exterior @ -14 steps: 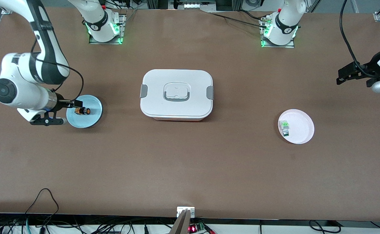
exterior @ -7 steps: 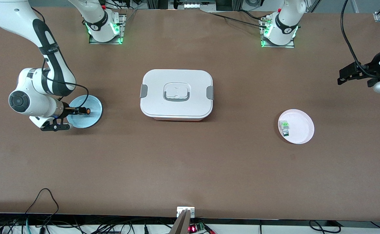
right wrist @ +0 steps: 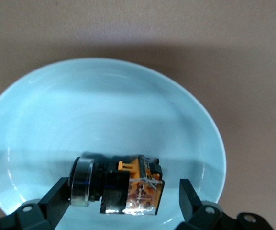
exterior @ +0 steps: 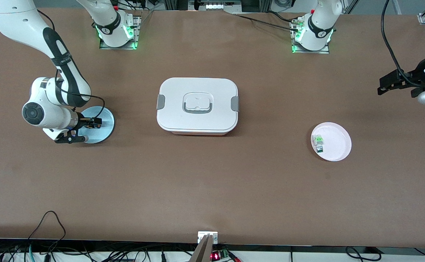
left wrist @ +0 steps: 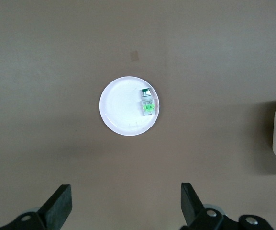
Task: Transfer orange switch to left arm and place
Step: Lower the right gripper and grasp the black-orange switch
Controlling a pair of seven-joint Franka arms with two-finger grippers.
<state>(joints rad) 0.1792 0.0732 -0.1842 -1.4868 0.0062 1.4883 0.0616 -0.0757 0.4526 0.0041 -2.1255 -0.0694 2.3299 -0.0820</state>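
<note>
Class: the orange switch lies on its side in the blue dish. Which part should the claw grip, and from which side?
Grip the orange switch across its boxy orange-brown body, coming from above. Its flat sides suit the right claw, whose open fingers straddle it over the blue dish; the round cap would probably roll.

A robotics lab: two arm bases (exterior: pixel 117 31) bolted to a brown table (exterior: pixel 212 189), cables (exterior: pixel 48 233) along its edge.

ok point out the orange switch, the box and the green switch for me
orange switch (right wrist: pixel 128 186), right wrist view, on its orange body
box (exterior: pixel 197 104), front view, on the lid's recessed handle
green switch (left wrist: pixel 147 102), left wrist view, on its middle
</note>
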